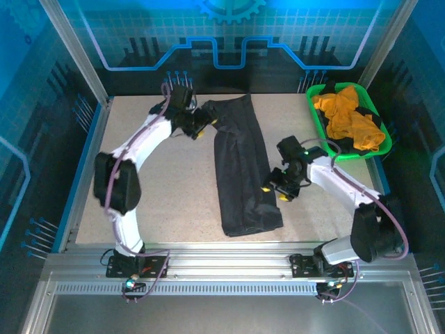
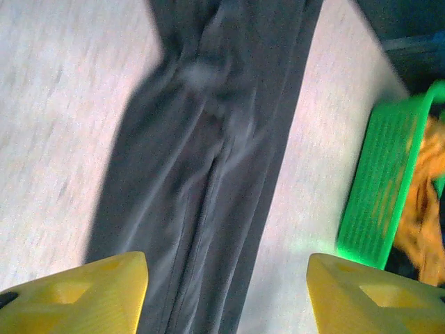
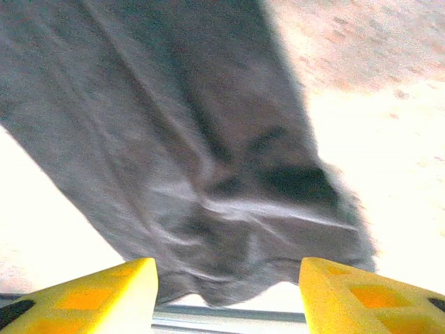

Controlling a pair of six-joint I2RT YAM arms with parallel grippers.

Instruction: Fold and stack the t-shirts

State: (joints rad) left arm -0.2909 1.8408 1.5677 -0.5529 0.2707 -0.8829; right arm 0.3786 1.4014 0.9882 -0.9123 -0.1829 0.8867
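The dark charcoal-grey t-shirt point(image 1: 240, 167) lies folded into a long narrow strip down the middle of the table, also seen in the left wrist view point(image 2: 208, 160) and the right wrist view point(image 3: 188, 153). My left gripper point(image 1: 203, 126) hovers open at the strip's far left corner, its yellow fingers point(image 2: 83, 296) wide apart above the cloth. My right gripper point(image 1: 276, 192) hangs open beside the strip's right edge, nothing between its yellow fingers point(image 3: 104, 296). The orange-yellow t-shirt point(image 1: 346, 120) is crumpled in the green basket point(image 1: 316, 115).
The green basket point(image 2: 379, 188) stands at the back right corner with some dark cloth under the orange shirt. The metal rail point(image 1: 222, 254) runs along the table's near edge. Bare tabletop point(image 1: 174, 188) lies left of the strip.
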